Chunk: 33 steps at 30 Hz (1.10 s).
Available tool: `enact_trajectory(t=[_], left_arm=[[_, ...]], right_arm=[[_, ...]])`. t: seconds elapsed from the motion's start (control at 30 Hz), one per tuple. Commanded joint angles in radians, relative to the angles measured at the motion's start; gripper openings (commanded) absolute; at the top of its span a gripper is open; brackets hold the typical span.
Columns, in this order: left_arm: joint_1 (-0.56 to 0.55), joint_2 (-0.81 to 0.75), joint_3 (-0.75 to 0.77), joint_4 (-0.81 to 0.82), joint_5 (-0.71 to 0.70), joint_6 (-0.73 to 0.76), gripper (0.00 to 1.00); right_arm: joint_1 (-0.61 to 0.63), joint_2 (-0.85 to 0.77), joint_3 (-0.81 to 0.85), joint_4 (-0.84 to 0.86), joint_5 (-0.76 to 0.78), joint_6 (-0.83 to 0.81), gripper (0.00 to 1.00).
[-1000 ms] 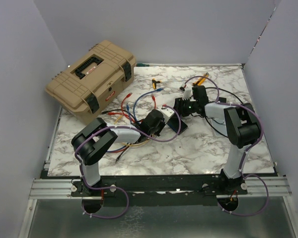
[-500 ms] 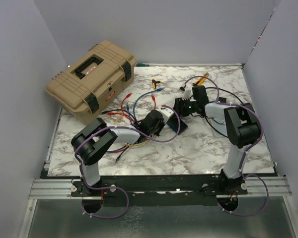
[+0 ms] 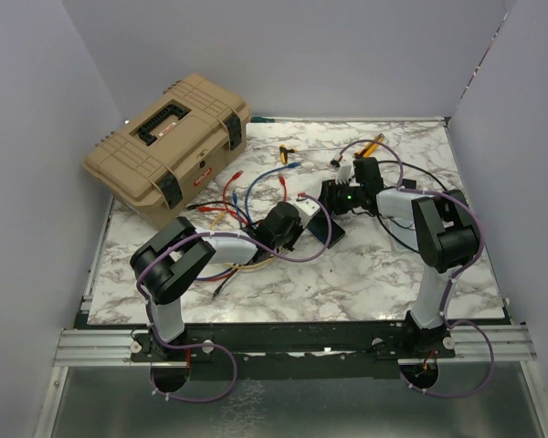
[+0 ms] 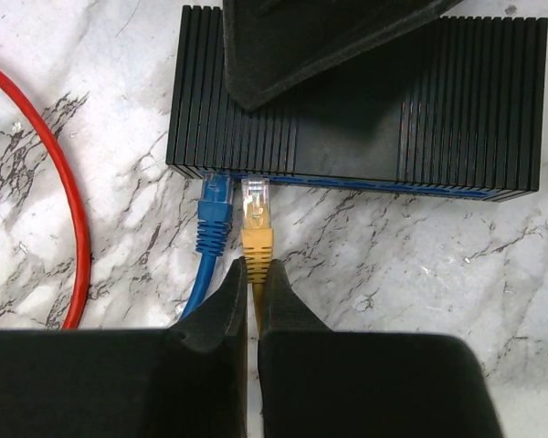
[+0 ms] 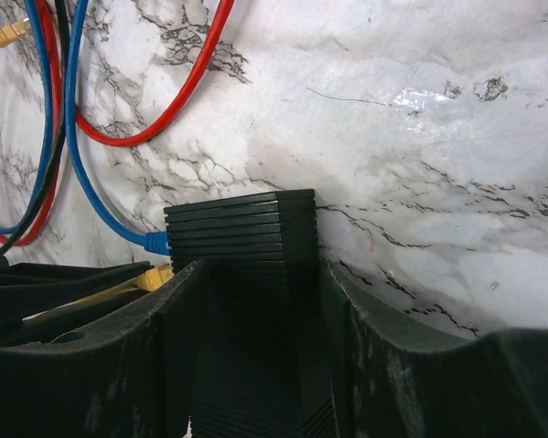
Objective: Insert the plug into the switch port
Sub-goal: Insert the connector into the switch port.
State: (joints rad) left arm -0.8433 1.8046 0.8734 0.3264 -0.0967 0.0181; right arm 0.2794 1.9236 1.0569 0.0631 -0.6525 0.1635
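Near the middle of the worktop (image 4: 420,274), the job is at the insertion step itself. The left tool (image 4: 252,274) is closed narrow, its two fingers pinching the yellow boot just behind the yellow plug (image 4: 257,214). The plug's clear head points straight at the lower edge of the switch (image 4: 484,109), a black ribbed box. The head reaches the switch port (image 4: 256,182) next to the one that a blue plug (image 4: 216,205) already fills. The yellow head shows more of its length than the blue one does, so I judge it to be at the mouth of the port, or only partly in, and not yet seated.

The right tool (image 5: 260,269) stands about half open, with a finger against each side of the switch (image 5: 242,228), bracing it flat on the worktop. One of those fingers overhangs the top of the box in the left wrist view.

The next move calls for a short straight push along the plug's own axis until the latch catches, with the right tool holding the box against that push. The plug must stay square to the port and not ride up or drift toward the blue plug. A red cable (image 4: 73,210) curves well off to the side, clear of the path.
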Motion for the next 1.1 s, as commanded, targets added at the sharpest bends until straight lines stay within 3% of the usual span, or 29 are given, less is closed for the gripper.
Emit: enact_trajectory(t=[0.0,0.7,1.07], left_arm=[[-0.001,-0.008,0.024,0.063,0.063,0.021,0.0],[0.0,-0.015,0.022,0.1,-0.103,0.039,0.0],[0.002,0.02,0.036,0.102,-0.007,0.086,0.0]], right_arm=[[0.007,0.048,-0.003,-0.047,-0.039,-0.009,0.55],[0.007,0.045,-0.006,-0.046,-0.049,-0.012,0.55],[0.007,0.054,0.0,-0.047,-0.077,-0.014,0.55]])
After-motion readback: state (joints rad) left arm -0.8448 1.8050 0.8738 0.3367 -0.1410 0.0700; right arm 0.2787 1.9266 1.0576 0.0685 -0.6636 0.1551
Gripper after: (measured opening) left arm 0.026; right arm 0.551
